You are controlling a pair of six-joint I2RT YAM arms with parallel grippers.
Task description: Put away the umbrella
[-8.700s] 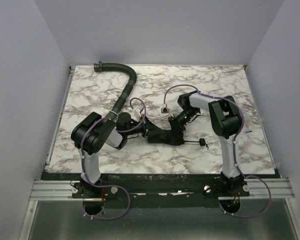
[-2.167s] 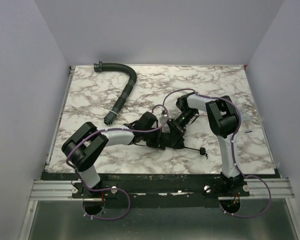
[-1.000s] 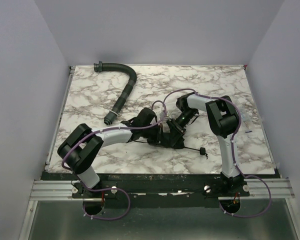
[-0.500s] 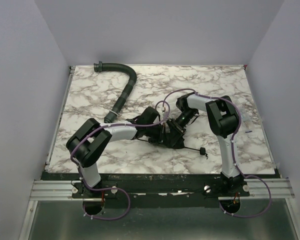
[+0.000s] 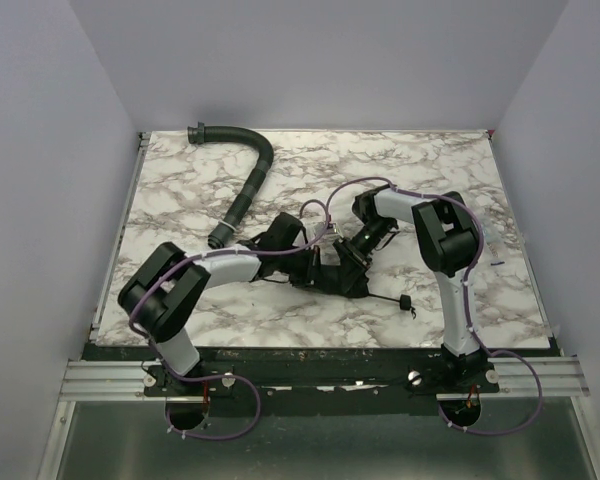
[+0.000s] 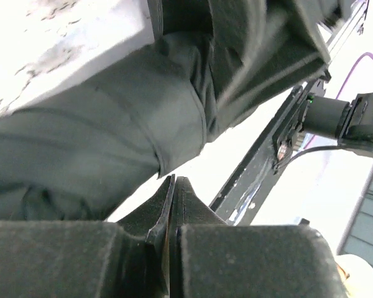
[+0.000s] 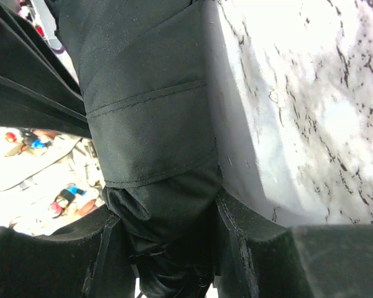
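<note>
The umbrella [image 5: 330, 276] lies as a short dark bundle on the marble table [image 5: 430, 170], mid-front. Its thin shaft runs right to the small black handle [image 5: 405, 300]. My right gripper [image 5: 353, 257] is shut on the bundle's right end. In the right wrist view the dark fabric [image 7: 149, 105] fills the gap between the fingers of the right gripper [image 7: 165, 248]. My left gripper [image 5: 308, 264] is at the bundle's left side. In the left wrist view its jaws [image 6: 173, 186] are pressed together just below the fabric [image 6: 99, 124], with nothing visible between them.
A black ribbed curved hose [image 5: 252, 185] lies at the back left of the table. The right arm's wrist and purple cable [image 6: 336, 115] are close beyond the left gripper. White walls stand on three sides.
The left arm has reached in from the left to the bundle, and its elbow has swung about over the last second. The umbrella and the right gripper have stayed put.
</note>
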